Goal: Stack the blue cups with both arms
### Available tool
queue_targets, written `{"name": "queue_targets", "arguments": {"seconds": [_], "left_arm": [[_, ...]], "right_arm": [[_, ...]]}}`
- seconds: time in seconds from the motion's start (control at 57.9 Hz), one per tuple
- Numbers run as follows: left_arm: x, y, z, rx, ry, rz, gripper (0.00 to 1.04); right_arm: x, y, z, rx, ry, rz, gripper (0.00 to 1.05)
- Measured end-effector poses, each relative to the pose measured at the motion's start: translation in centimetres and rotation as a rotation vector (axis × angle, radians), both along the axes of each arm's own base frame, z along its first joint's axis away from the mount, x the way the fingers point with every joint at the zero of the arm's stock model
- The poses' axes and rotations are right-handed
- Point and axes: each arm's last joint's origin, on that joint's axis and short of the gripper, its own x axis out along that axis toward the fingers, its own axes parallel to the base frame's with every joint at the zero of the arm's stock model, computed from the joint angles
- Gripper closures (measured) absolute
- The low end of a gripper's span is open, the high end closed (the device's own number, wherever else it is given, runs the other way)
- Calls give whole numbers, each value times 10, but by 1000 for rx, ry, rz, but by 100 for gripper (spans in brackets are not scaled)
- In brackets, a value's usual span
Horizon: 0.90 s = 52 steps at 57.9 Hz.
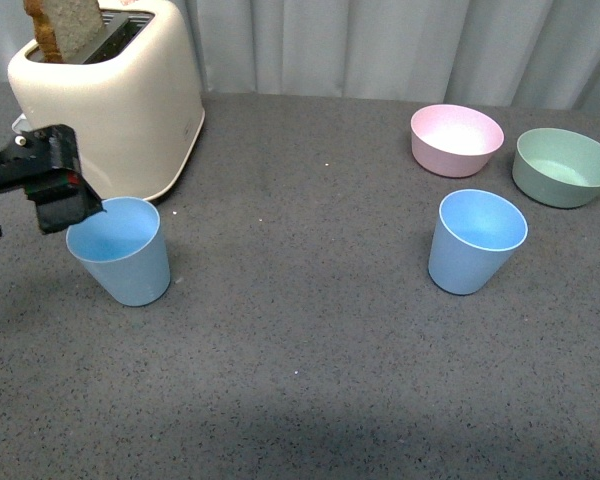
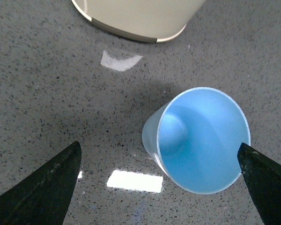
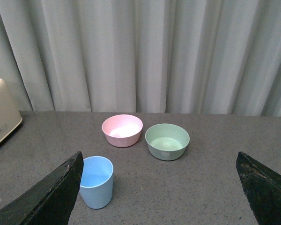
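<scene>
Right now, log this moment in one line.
left gripper: open at left blue cup | right gripper: open, off right blue cup | stack: not started

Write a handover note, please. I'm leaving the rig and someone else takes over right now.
Left gripper: open, jaws still short of the left cup, not closed on it.
Right gripper: open, holding nothing, well back from the right cup.
Cups: both upright on the table, far apart. The left one is by the toaster, the right one in front of the pink bowl.
Done: nothing yet, the left arm's approach is still under way.
Left: grip the cups, lift them, and nest one in the other.
</scene>
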Motion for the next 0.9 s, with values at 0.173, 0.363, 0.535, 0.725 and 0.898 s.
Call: {"name": "queue_targets", "arguments": {"seconds": [0.173, 0.363, 0.535, 0.725, 0.898], "left_arm": [[14, -7, -11, 8, 89, -16, 7], [23, -8, -23, 0, 157, -1, 7], [27, -8, -26, -2, 182, 10, 30], [33, -9, -23, -16, 176, 19, 57], [33, -10, -22, -20, 199, 28, 83]], "right_arm": [[0, 0, 0, 0, 0, 0, 10], [0, 0, 0, 0, 0, 0, 10], [0, 0, 0, 0, 0, 0, 10], [0, 0, 0, 0, 0, 0, 10], [0, 0, 0, 0, 0, 0, 10]]}}
